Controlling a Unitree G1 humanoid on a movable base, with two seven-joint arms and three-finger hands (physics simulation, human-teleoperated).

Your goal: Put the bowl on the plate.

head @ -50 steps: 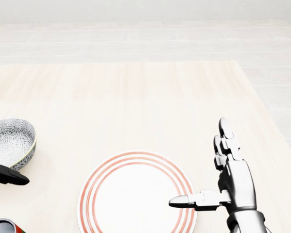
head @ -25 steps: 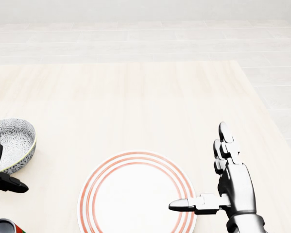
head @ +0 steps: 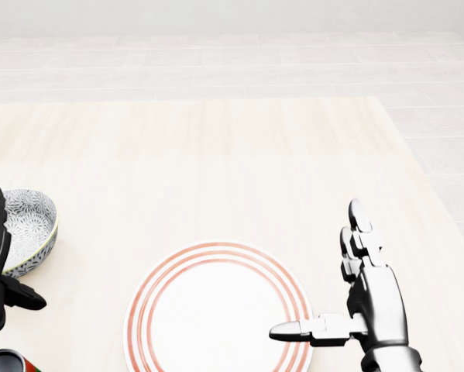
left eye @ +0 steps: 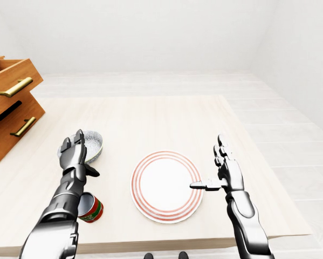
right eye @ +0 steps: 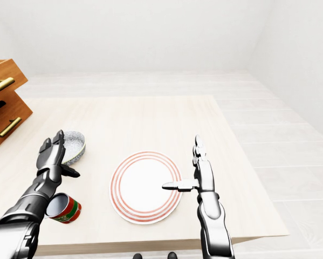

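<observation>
A small bowl point(head: 32, 225) with a grey speckled inside sits on the pale wooden table point(head: 216, 155) at the head view's left. Right of it lies a white plate point(head: 216, 310) with red rings. My left hand point(left eye: 77, 159) stands open with its fingers against the bowl's near side, not closed round it. My right hand point(head: 336, 283) is open beside the plate's right edge, thumb pointing over the rim, fingers up. Neither hand holds anything.
A red and green can point(left eye: 90, 208) stands upright by my left forearm, near the table's bottom edge. A wooden drawer unit point(left eye: 7, 105) with brass handles stands at the table's left. The table's right edge point(left eye: 258, 156) runs just beyond my right hand.
My left hand has come slightly right toward the bowl. My right hand has sunk a little lower in the head view. Bowl and plate have not moved.
</observation>
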